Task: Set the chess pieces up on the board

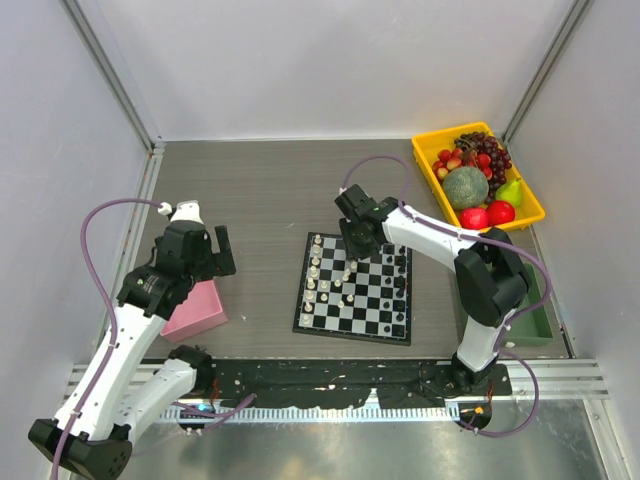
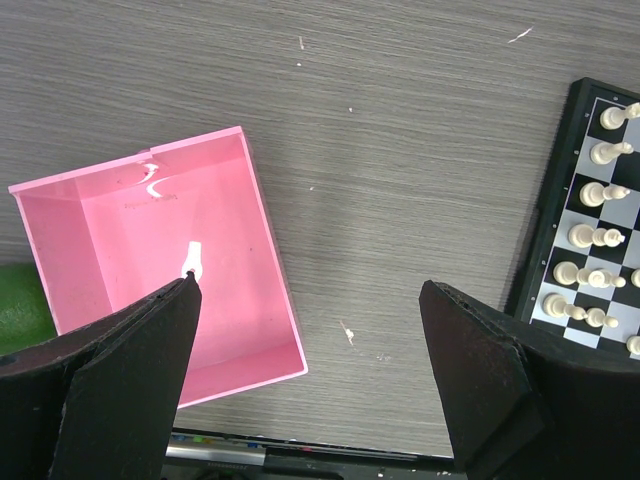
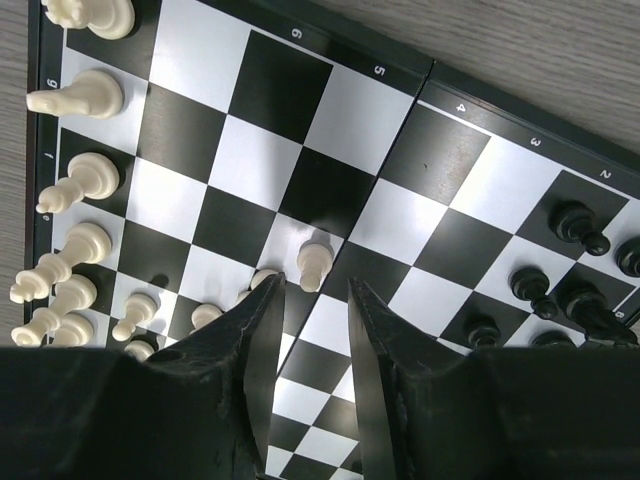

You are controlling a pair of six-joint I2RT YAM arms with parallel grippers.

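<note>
The checkered board [image 1: 372, 312] lies at the middle of the table. White pieces [image 1: 315, 268] stand along its left side and black pieces [image 1: 400, 290] along its right. My right gripper [image 1: 356, 248] hovers over the board's far half. In the right wrist view its jaws [image 3: 315, 284] are a little apart with nothing between them, and a white pawn [image 3: 315, 262] stands on the board just past the tips. My left gripper [image 1: 222, 250] is wide open [image 2: 310, 335] and empty over bare table beside the pink box [image 2: 100, 230]. Nothing lies in that box.
A yellow tray [image 1: 428, 163] of fruit stands at the back right. A green bin [image 1: 540, 318] sits at the right behind the right arm. The board's left edge [image 2: 545, 215] shows in the left wrist view. Something green [image 2: 18, 312] lies left of the pink box.
</note>
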